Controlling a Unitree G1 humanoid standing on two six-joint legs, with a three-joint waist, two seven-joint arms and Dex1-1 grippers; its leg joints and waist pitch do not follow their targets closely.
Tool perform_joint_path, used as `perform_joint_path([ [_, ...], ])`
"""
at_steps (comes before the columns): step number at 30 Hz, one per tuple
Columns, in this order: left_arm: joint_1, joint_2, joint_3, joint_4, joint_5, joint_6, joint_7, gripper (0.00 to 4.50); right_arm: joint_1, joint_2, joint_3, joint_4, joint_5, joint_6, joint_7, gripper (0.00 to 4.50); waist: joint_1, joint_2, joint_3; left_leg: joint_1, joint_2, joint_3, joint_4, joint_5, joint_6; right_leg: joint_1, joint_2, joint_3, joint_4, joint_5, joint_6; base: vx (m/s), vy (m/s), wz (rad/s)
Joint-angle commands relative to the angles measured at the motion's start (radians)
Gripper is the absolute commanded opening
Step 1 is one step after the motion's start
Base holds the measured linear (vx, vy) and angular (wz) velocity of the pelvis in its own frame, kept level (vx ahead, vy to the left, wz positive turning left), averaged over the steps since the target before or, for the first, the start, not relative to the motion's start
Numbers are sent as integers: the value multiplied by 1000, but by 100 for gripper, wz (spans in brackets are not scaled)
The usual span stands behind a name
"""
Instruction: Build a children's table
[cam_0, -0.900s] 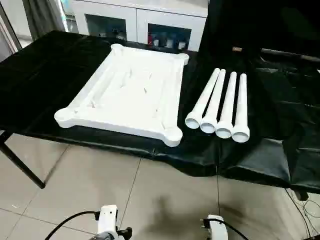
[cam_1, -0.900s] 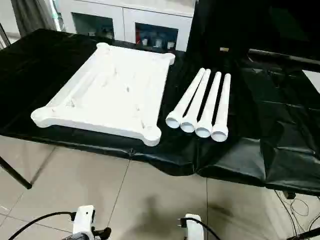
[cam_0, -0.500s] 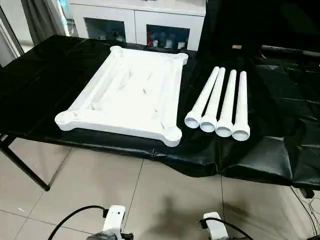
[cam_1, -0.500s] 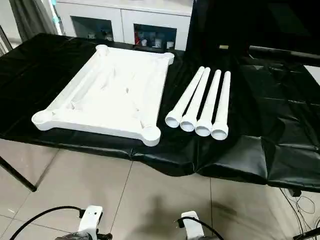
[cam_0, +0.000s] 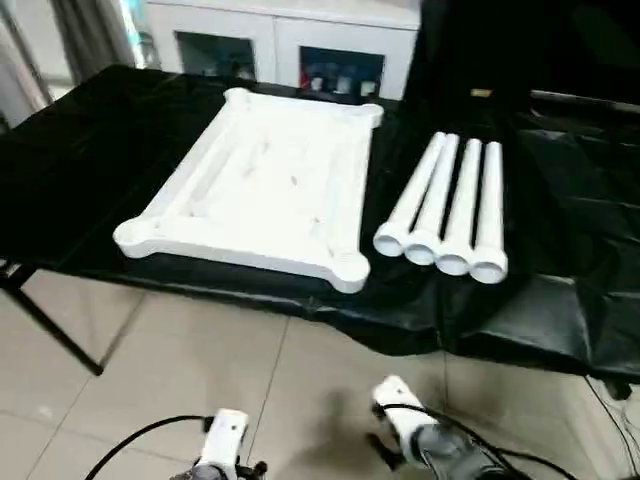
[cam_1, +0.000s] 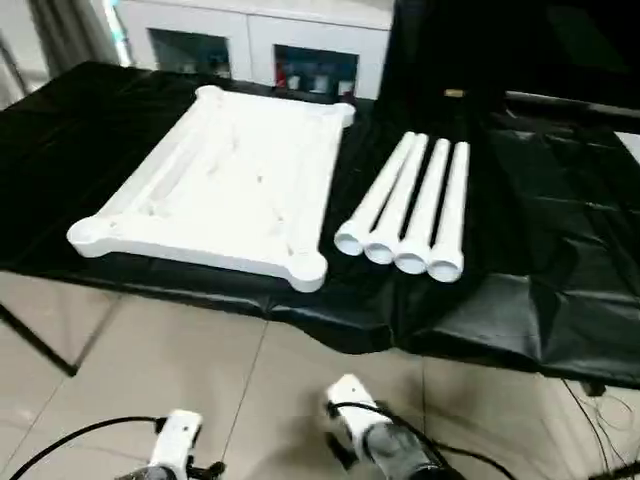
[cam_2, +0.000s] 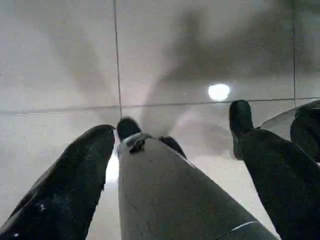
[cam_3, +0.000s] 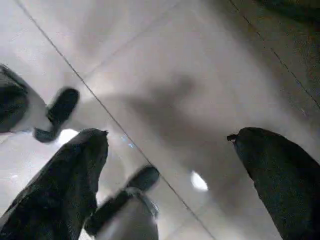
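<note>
Lying ribbed side up, the white table top (cam_0: 255, 190) sits at centre-left of the head views on the black-draped bench (cam_0: 90, 140). Four white legs (cam_0: 447, 206) lie side by side just to its right, touching one another, apart from the top. Along the lower edge, over the tiled floor (cam_0: 150, 360), the left hand (cam_2: 172, 130) and the right hand (cam_3: 167, 150) each hang with fingers spread wide, holding nothing.

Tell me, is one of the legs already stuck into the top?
No, all four legs lie side by side on the black cloth, apart from the top.
</note>
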Motion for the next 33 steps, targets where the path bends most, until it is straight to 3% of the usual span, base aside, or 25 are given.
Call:
perform_joint_path([
  [1,17,12,4,-30,16,-113,-14,449,-14,-24,2,-11,-20,-78,66,450,-2,1,-35,-4,28,3,-56,-113,113,36,-50,27,-56,183,-253,0,0,0],
  [4,18,20,-6,-31,33,-122,10,449,-19,-27,-10,-16,0,-93,151,450,-4,-5,-30,-1,31,4,-61,-158,110,34,-49,27,-58,124,-257,0,0,0],
  [7,36,32,-14,-58,15,-157,-125,449,-11,-45,16,-53,2,-174,275,450,-3,-9,-30,0,34,3,-61,-169,108,32,-53,30,-59,81,-261,0,0,0],
  [12,83,42,-24,-129,15,-253,-176,449,26,-66,19,-104,12,-263,357,450,-2,-9,-33,-2,34,5,-51,-99,140,35,-50,30,-45,227,-288,0,0,0],
  [14,103,42,-21,-157,10,-281,-192,449,35,-69,1,-112,18,-277,370,450,-3,-12,-33,-1,34,5,-50,-106,149,35,-50,29,-45,232,-291,0,0,0],
  [15,113,40,-17,-172,4,-287,-199,449,41,-70,-5,-115,21,-282,376,450,-3,-9,-31,0,34,5,-52,-122,148,34,-50,29,-47,209,-293,0,0,0],
  [17,131,37,-11,-199,-7,-294,-213,449,53,-73,-9,-127,24,-291,384,450,-5,-15,-23,0,36,6,-56,-151,140,31,-49,30,-51,161,-292,0,0,0],
  [19,137,37,-9,-213,-11,-294,-221,449,58,-76,-9,-134,26,-295,390,450,-7,-12,-19,3,37,6,-61,-193,122,27,-47,32,-57,93,-284,0,0,0],
  [20,180,39,-24,-305,-24,-308,-279,449,81,-79,-8,-180,45,-313,433,450,-9,-16,-8,-1,37,6,-64,-206,119,23,-45,33,-60,74,-278,0,0,0],
  [21,206,44,-37,-364,-28,-313,-305,449,94,-83,-5,-210,55,-323,458,450,-6,-15,-3,-4,42,4,-68,-237,116,26,-52,35,-63,32,-267,0,0,0],
  [23,266,59,-60,-502,-46,-289,-357,449,125,-97,2,-289,79,-332,518,450,-9,-17,0,-3,44,5,-71,-269,109,23,-47,35,-67,-12,-256,0,0,0],
  [24,275,63,-64,-521,-45,-287,-361,449,132,-99,1,-306,88,-329,529,450,-10,-23,4,-5,44,7,-70,-260,109,21,-44,37,-66,-1,-255,0,0,0],
  [25,284,68,-69,-541,-44,-285,-365,449,139,-100,0,-325,97,-324,542,450,-11,-21,3,-5,43,7,-70,-260,109,22,-42,36,-64,5,-253,0,0,0],
  [26,332,89,-85,-639,-52,-277,-386,449,184,-109,-3,-441,150,-281,613,450,-13,-28,4,-4,41,10,-67,-236,113,20,-38,36,-63,30,-253,0,0,0],
  [27,337,90,-86,-648,-54,-276,-388,449,189,-110,-3,-453,155,-276,620,450,-9,-28,2,-7,41,7,-64,-214,121,27,-39,37,-57,70,-248,0,0,0],
  [28,366,101,-90,-716,-70,-257,-399,449,215,-121,4,-527,183,-249,655,450,-13,-35,11,-13,40,9,-63,-179,143,21,-33,34,-53,127,-239,0,0,0],
  [29,373,103,-90,-734,-75,-251,-401,449,221,-124,6,-544,189,-243,663,450,-11,-32,9,-10,40,9,-63,-175,143,22,-33,34,-53,127,-237,0,0,0],
  [30,382,107,-90,-760,-82,-240,-406,449,225,-128,9,-566,198,-234,675,450,-16,-38,11,-10,39,11,-61,-161,144,19,-30,34,-52,144,-241,0,0,0],
  [31,406,111,-88,-811,-96,-234,-407,449,236,-140,9,-604,211,-223,686,450,-16,-36,9,-7,39,11,-59,-152,143,18,-30,34,-50,154,-246,0,0,0],
  [33,457,119,-80,-931,-127,-219,-404,449,258,-167,6,-703,254,-179,720,450,-21,-49,16,-13,39,13,-57,-142,143,20,-26,34,-49,178,-250,0,0,0],
])
